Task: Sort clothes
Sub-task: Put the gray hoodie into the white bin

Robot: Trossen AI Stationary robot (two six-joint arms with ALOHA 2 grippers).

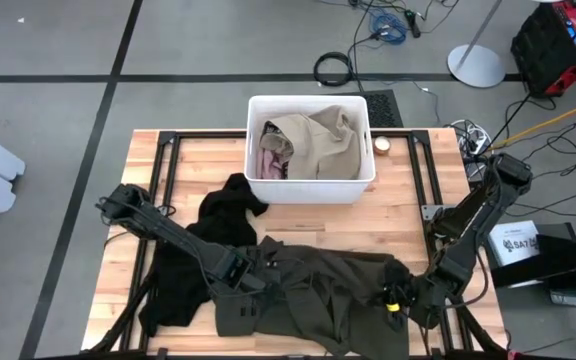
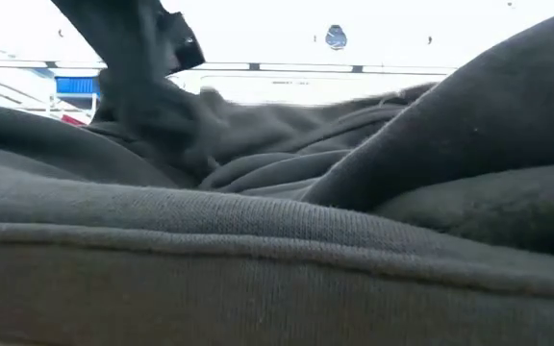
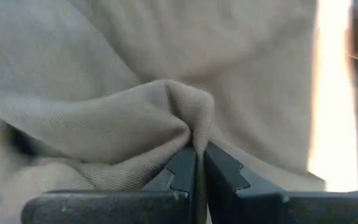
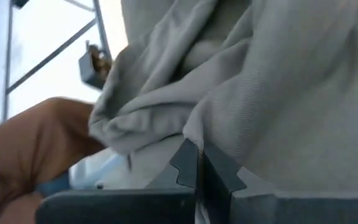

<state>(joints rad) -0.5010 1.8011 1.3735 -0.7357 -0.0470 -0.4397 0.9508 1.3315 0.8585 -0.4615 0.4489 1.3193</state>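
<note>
A large dark olive-green garment (image 1: 318, 290) lies spread along the table's near edge and fills the low view (image 2: 277, 240). My left gripper (image 1: 251, 277) is shut on its left part, and my right gripper (image 1: 396, 297) is shut on its right part. A black garment (image 1: 208, 235) lies on the table left of centre, partly under my left arm. The white bin (image 1: 258, 185) stands at the far middle, with a khaki-tan garment (image 1: 323, 140) and a pale pink one (image 1: 271, 160) inside. My left gripper (image 3: 197, 165) pinches a raised fold (image 3: 194, 121) of the olive garment between its two fingers. It comes slanting down from the table's left. The fold bunches up just past the fingertips, and the rest of the cloth lies slack on the table. My right gripper (image 4: 197, 168) pinches a fold (image 4: 194, 134) of the olive garment's right part between its two fingers. It comes slanting down from the table's right. Beyond the fingertips the cloth is heaped in loose folds, and the garment rests on the table.
A small round object (image 1: 381, 145) sits beside the bin's right wall. Black frame rails (image 1: 168, 140) run around the wooden tabletop. Bare wood shows between the bin and the olive garment (image 1: 368, 220).
</note>
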